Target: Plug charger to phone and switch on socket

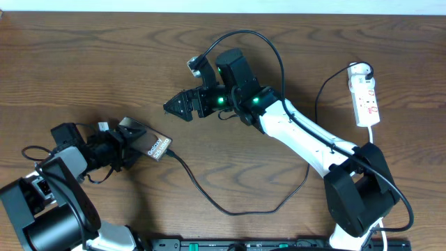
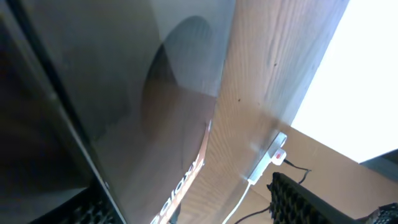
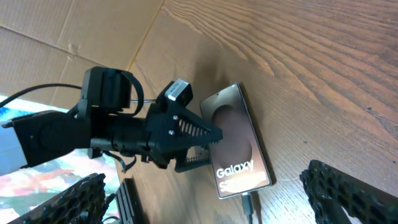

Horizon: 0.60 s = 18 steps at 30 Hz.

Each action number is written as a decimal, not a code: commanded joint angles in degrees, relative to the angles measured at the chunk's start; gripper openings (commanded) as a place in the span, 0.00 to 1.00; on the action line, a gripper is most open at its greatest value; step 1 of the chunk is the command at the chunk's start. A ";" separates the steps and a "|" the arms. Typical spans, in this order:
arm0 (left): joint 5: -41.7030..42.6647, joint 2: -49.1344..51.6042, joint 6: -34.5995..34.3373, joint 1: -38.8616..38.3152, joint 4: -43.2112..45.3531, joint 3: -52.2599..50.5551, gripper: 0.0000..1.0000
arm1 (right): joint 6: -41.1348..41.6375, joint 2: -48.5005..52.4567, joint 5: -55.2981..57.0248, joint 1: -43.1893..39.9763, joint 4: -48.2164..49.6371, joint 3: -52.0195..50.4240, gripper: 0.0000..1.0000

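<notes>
1. Taking 12 o'clock as the far edge of the table (image 1: pixel 83 56) in the overhead view, places the phone (image 1: pixel 148 141) at 9 o'clock from the middle, face up on the wood
2. Runs its long axis from 10 o'clock to 4 o'clock, pointing the end with the white "Galaxy" lettering to 4 o'clock and the plain end to 10 o'clock
3. Shows the charger (image 1: pixel 230 211) meeting the middle of that 4 o'clock end with its plug tip (image 3: pixel 249 200); cannot tell whether fully seated; trails off toward 5 o'clock, loops, then climbs toward 2 o'clock and passes under the right arm (image 1: pixel 300 132)
4. Has the left gripper (image 1: pixel 127 151) reaching in from 8 o'clock over the phone's 10 o'clock half, jaws parted wide and clamping nothing; in the left wrist view, sets the phone close by one side, with bare wood between it and the other finger (image 2: pixel 323 199)
5. Holds the right gripper (image 1: pixel 174 106) at 1 o'clock from the phone and apart from it, tips aimed at 9 o'clock, jaws spread fully with nothing between them
6. Puts the socket (image 1: pixel 364 97) near the 3 o'clock edge, long axis 12 to 6 o'clock, white plug with a black cord (image 1: pixel 366 70) at the 12 o'clock end, white cord (image 1: pixel 371 132) leaving the 6 o'clock end, well apart from both grippers; switch too small to read
</notes>
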 commanded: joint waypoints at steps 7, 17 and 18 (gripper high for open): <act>-19.61 1.22 -0.02 -0.07 -7.41 -1.03 0.81 | 0.59 -1.86 -0.50 -0.13 -0.09 1.44 0.99; -28.57 1.22 -0.07 -0.07 -12.55 -1.01 0.82 | 0.57 -1.86 -1.05 -0.13 -0.26 1.44 0.99; -29.68 1.22 -0.07 -0.07 -13.16 -1.01 0.83 | 0.57 -1.86 -1.11 -0.13 -0.26 1.44 0.99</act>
